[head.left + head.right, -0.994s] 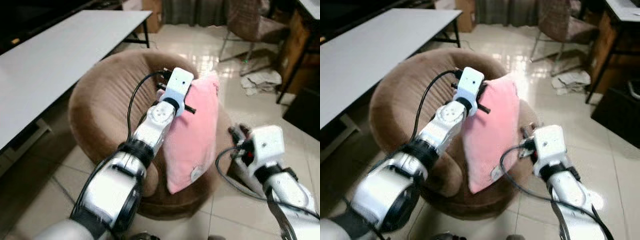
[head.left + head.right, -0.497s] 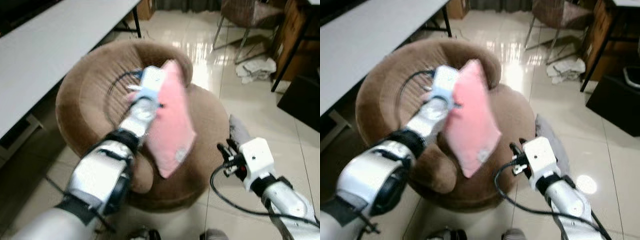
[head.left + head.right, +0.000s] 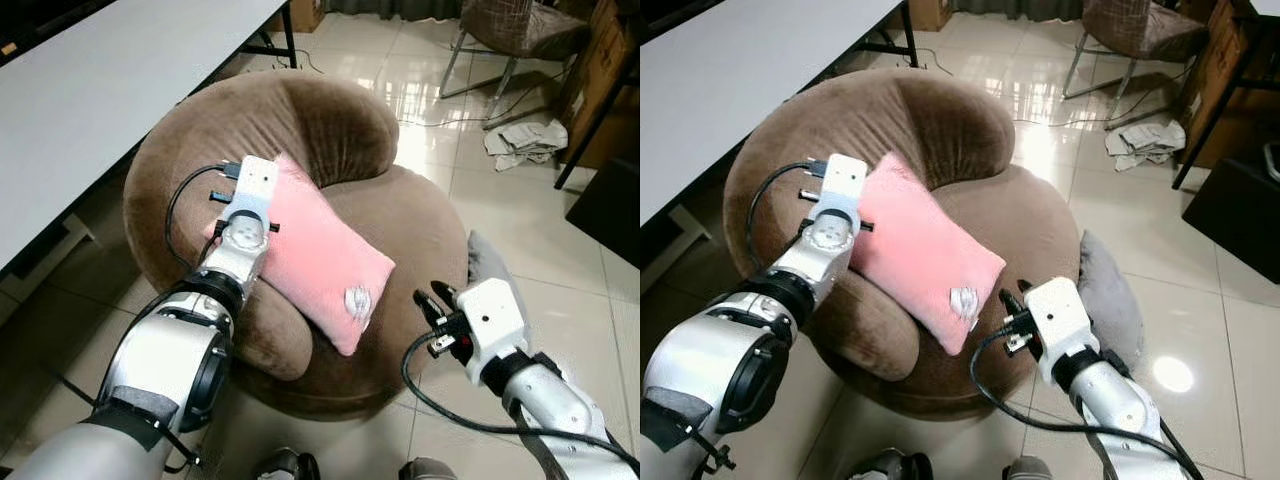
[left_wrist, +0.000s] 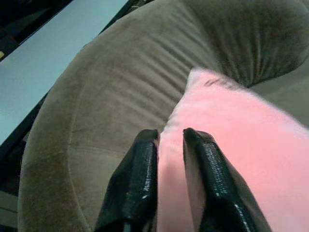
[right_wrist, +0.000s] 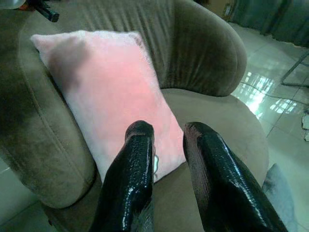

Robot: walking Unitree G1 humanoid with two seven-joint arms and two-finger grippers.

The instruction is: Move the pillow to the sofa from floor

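Observation:
The pink pillow (image 3: 320, 262) lies slanted on the round brown sofa (image 3: 320, 120), its upper end resting on the left armrest and its lower corner on the seat. My left gripper (image 4: 170, 133) is slightly open above the pillow's upper edge, with nothing held between the black fingers (image 4: 140, 169). My right gripper (image 3: 436, 303) hovers at the sofa's front right rim, a little apart from the pillow's lower corner. It is open by a narrow gap and holds nothing; its fingers (image 5: 135, 164) point at the pillow (image 5: 106, 96).
A grey cushion (image 3: 1105, 292) lies on the tiled floor by the sofa's right side. A white table (image 3: 80, 90) runs along the left. A chair (image 3: 520, 20), crumpled cloth (image 3: 525, 140) and a dark cabinet (image 3: 610, 210) stand at the back right.
The left arm has lowered the pillow from upright above the sofa to lying on the seat and armrest. The right gripper has drawn back from the pillow. The camera has shifted.

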